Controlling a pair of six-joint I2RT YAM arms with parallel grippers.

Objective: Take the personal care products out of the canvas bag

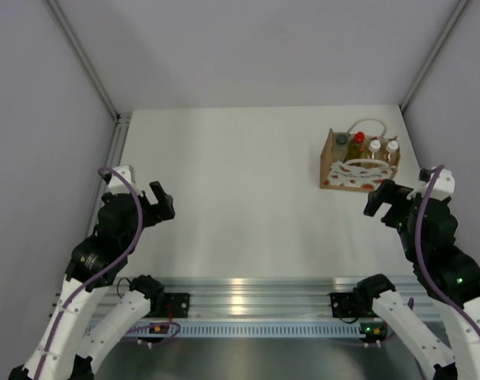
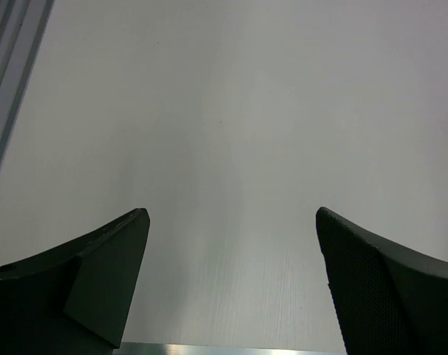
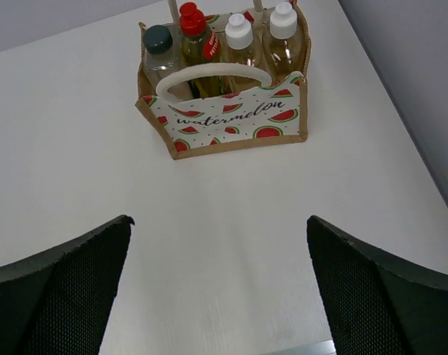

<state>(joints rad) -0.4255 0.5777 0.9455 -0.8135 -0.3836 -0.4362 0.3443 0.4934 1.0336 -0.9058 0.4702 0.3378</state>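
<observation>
The canvas bag [image 1: 357, 172] stands upright at the far right of the table, its white watermelon-print panel [image 3: 235, 118] facing my right gripper. Inside stand the bottles in a row: a clear one with a dark grey cap [image 3: 159, 43], a yellow one with a red cap [image 3: 194, 24], and two amber ones with white caps [image 3: 239, 31] [image 3: 283, 21]. My right gripper [image 1: 380, 198] [image 3: 218, 229] is open and empty, a little in front of the bag. My left gripper [image 1: 162, 203] [image 2: 231, 218] is open and empty over bare table at the left.
Grey walls close in the table on both sides and at the back. An aluminium rail [image 1: 248, 294] runs along the near edge at the arm bases. The table's right edge [image 3: 401, 140] lies close beside the bag.
</observation>
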